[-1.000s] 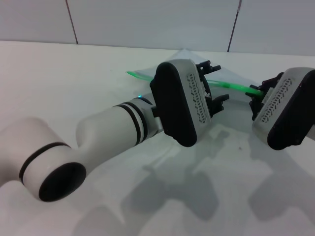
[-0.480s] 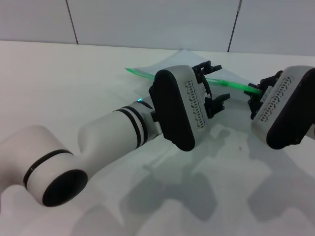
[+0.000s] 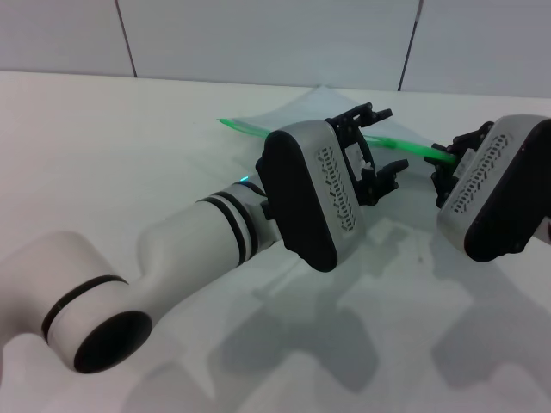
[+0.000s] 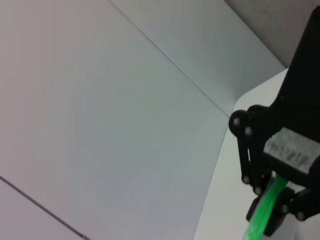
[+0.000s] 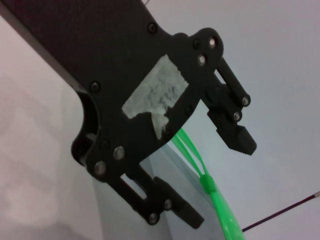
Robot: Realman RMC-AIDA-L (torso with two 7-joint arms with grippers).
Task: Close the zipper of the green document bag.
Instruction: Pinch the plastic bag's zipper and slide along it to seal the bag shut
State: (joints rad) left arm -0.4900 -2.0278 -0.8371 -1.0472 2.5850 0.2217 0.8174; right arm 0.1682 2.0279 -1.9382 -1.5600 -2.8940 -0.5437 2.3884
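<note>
On the white tabletop [image 3: 129, 138] ahead lies the bag [image 3: 293, 116], its zipper [image 3: 405, 148] running between my grippers. My left gripper [image 3: 372, 142] hovers at the zipper, jaws apart; my right gripper [image 3: 448, 163] is clamped on the zipper's end.

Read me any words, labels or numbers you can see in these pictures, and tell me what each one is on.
Nothing is legible.
Grey tape patch on the left gripper, right wrist view: faint handwriting, too blurred to read.
Grey tape patch on the right gripper, left wrist view: dark scribble, too blurred to read.
Green document bag and zipper: no print visible.
</note>
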